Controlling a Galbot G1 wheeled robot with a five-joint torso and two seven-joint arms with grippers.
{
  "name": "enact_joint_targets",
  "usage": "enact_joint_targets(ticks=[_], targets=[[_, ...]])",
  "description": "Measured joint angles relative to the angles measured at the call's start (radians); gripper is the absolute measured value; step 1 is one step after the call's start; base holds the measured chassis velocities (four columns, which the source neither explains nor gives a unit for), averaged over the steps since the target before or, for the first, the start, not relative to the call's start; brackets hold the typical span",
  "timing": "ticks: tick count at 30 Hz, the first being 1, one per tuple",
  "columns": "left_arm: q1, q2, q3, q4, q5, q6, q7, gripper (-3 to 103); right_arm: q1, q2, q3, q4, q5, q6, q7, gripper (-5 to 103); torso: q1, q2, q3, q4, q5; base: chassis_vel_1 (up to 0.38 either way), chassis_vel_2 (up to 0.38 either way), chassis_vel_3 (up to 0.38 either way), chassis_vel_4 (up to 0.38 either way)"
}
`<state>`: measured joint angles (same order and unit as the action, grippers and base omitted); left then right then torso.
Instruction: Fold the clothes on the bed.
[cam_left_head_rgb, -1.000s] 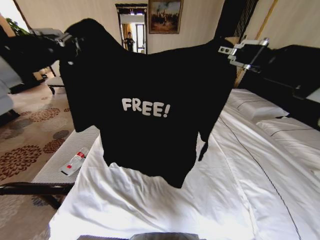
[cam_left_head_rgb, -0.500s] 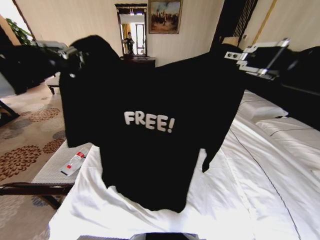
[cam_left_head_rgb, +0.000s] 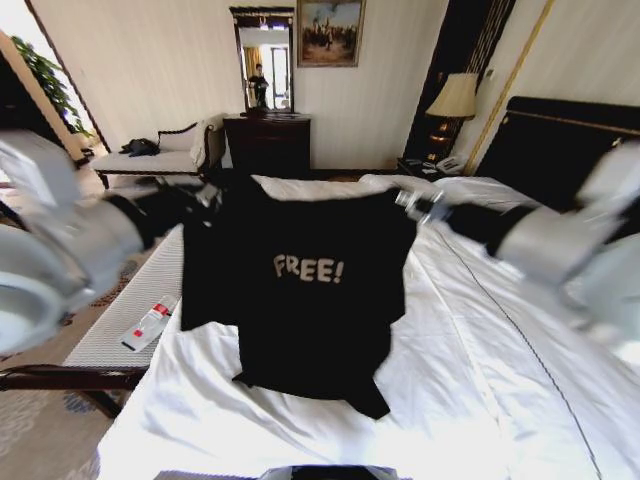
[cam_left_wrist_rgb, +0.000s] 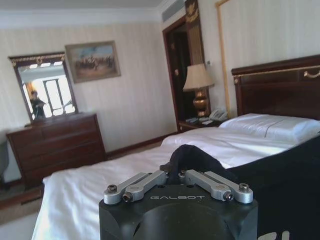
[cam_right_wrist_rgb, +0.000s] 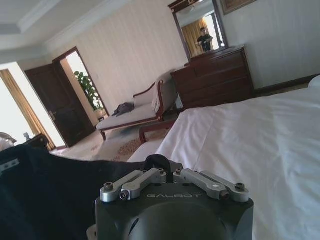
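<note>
1. White bed (cam_left_head_rgb: 470, 340) fills my near and right field; a dresser (cam_left_head_rgb: 268, 145) stands far behind.
2. I hold the black T-shirt (cam_left_head_rgb: 310, 290) spread upright above the sheets, hem touching them; left gripper (cam_left_head_rgb: 207, 193) and right gripper (cam_left_head_rgb: 410, 203) each pinch a shoulder.
3. No fold made yet, I judge.
4. A bench (cam_left_head_rgb: 130, 320) with a small bottle (cam_left_head_rgb: 150, 324) lies left, clear of the work.

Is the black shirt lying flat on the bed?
No, the shirt hangs spread between the left end effector and right end effector, with its hem touching the bed.
</note>
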<state>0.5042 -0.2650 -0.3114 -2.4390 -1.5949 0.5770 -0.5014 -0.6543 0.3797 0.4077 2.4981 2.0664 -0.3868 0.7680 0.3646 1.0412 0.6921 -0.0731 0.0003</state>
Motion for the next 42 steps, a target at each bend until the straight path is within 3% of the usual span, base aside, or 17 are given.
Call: enact_joint_targets(ticks=[6,11,16,18,23,26,27,31,37,40,42], targets=[[-0.008,-0.112,0.186,0.105,0.156,-0.001,-0.004,0,-0.106,0.085,-0.064,-0.055,-0.2,-0.031,-0.084,1,0.0,0.0,0.0,-0.0001,-0.0004,0.0,0.0,0.0,0.0],[-0.025,-0.201,0.293,0.196,0.257,-0.013,0.008,0,-0.104,0.126,-0.14,-0.149,-0.302,-0.038,-0.127,1,0.0,0.0,0.0,0.0,-0.0002,0.0,0.0,0.0,0.0],[-0.019,-0.346,0.408,0.368,0.399,-0.032,0.034,0,-0.058,0.218,-0.283,-0.304,-0.447,-0.038,-0.189,1,0.0,0.0,0.0,-0.0002,-0.0005,0.0,0.0,0.0,0.0],[-0.018,-0.354,0.412,0.379,0.407,-0.034,0.038,0,-0.055,0.226,-0.293,-0.317,-0.46,-0.037,-0.193,1,0.0,0.0,0.0,-0.0001,-0.0004,0.0,0.0,0.0,0.0],[-0.018,-0.437,0.476,0.51,0.496,-0.055,0.07,0,-0.004,0.331,-0.408,-0.498,-0.561,-0.026,-0.232,1,0.0,0.0,0.0,-0.0001,-0.0003,0.0,0.0,0.0,0.0],[-0.023,-0.519,0.521,0.61,0.554,-0.063,0.079,0,0.044,0.42,-0.503,-0.643,-0.622,-0.01,-0.252,1,0.0,0.0,0.0,0.0,-0.0001,0.0,0.0,0.0,0.0],[-0.023,-0.519,0.521,0.61,0.554,-0.063,0.079,0,0.044,0.42,-0.503,-0.643,-0.622,-0.01,-0.252,1,0.0,0.0,0.0,0.0,-0.0001,0.0,0.0,0.0,0.0],[-0.046,-0.654,0.566,0.764,0.62,-0.079,0.094,0,0.091,0.512,-0.571,-0.825,-0.691,0.013,-0.289,1,0.0,0.0,0.0,0.0,-0.0005,0.0,0.0,0.0,0.0],[-0.092,-0.769,0.572,0.96,0.72,-0.127,0.142,0,0.156,0.586,-0.606,-1.029,-0.752,0.044,-0.333,1,0.0,0.0,0.0,-0.0003,-0.0001,0.0,0.0,0.0,0.0],[-0.108,-0.792,0.562,1.009,0.736,-0.139,0.152,0,0.176,0.603,-0.61,-1.07,-0.764,0.053,-0.344,1,0.0,0.0,0.0,-0.0002,0.0001,0.0,0.0,0.0,0.0],[-0.147,-0.843,0.548,1.109,0.775,-0.168,0.179,0,0.218,0.635,-0.618,-1.144,-0.789,0.067,-0.368,1,0.0,0.0,0.0,0.0002,-0.0002,0.0,0.0,0.0,0.0]])
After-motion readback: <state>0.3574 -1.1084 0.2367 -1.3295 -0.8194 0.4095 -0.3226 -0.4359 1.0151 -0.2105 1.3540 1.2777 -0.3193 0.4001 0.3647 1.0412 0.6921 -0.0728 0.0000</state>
